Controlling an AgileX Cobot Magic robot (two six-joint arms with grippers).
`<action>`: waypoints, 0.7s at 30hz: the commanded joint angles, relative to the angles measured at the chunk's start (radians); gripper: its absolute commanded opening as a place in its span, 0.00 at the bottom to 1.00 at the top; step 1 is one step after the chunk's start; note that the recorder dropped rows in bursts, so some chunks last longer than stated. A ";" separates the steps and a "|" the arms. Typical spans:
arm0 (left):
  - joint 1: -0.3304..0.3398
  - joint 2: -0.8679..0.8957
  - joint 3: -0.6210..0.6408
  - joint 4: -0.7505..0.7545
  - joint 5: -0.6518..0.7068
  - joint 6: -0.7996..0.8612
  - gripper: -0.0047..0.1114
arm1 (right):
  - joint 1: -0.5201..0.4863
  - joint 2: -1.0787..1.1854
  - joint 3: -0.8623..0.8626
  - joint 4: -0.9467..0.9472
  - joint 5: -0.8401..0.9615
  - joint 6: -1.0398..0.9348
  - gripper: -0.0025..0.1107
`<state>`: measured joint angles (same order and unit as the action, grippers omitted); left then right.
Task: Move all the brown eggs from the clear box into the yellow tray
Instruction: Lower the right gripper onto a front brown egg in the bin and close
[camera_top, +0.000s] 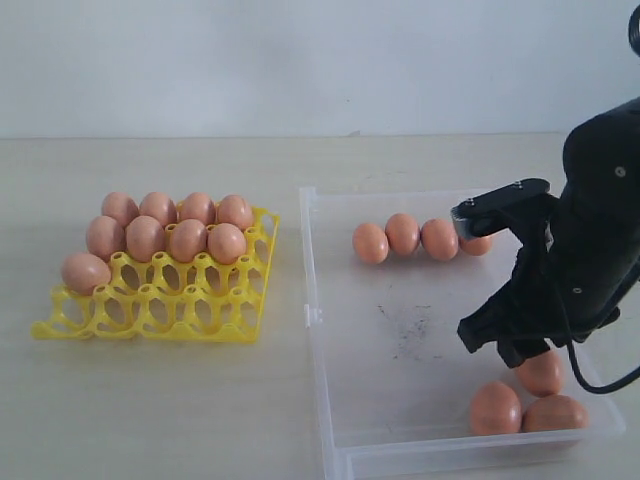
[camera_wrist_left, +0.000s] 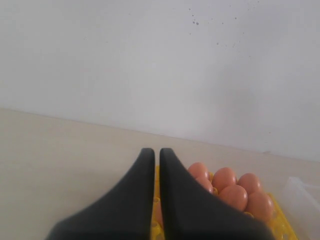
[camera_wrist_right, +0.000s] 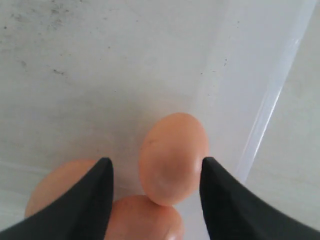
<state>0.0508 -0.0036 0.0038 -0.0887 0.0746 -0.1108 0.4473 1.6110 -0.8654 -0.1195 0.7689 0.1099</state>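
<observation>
The yellow tray (camera_top: 150, 305) on the left holds several brown eggs (camera_top: 165, 238) in its back rows and one (camera_top: 85, 272) at its left edge. The clear box (camera_top: 312, 300) on the right has a row of eggs (camera_top: 403, 234) at the back and three eggs (camera_top: 496, 408) in its front right corner. My right gripper (camera_wrist_right: 156, 162) is open over that corner, still above one egg (camera_wrist_right: 172, 157). Both fingertips are still above the egg. My left gripper (camera_wrist_left: 156, 151) is shut and empty, with the tray (camera_wrist_left: 280, 220) behind it.
The box wall (camera_wrist_right: 270, 100) runs close beside the egg below the gripper. One more egg lies against it under the jaws, and another lies near with a gap between. Dark scuffs (camera_top: 405, 330) mark the box floor. The right arm (camera_top: 590, 230) covers the box's right side.
</observation>
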 joint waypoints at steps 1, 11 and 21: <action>-0.006 0.004 -0.004 -0.001 -0.006 -0.001 0.07 | -0.009 0.031 0.007 -0.020 -0.029 0.026 0.44; -0.006 0.004 -0.004 -0.001 -0.006 -0.001 0.07 | -0.009 0.150 0.007 -0.020 -0.094 0.049 0.44; -0.006 0.004 -0.004 -0.001 -0.006 -0.001 0.07 | -0.009 0.167 0.005 -0.027 -0.136 0.009 0.44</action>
<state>0.0508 -0.0036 0.0038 -0.0887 0.0746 -0.1108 0.4443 1.7753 -0.8650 -0.1393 0.6387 0.1470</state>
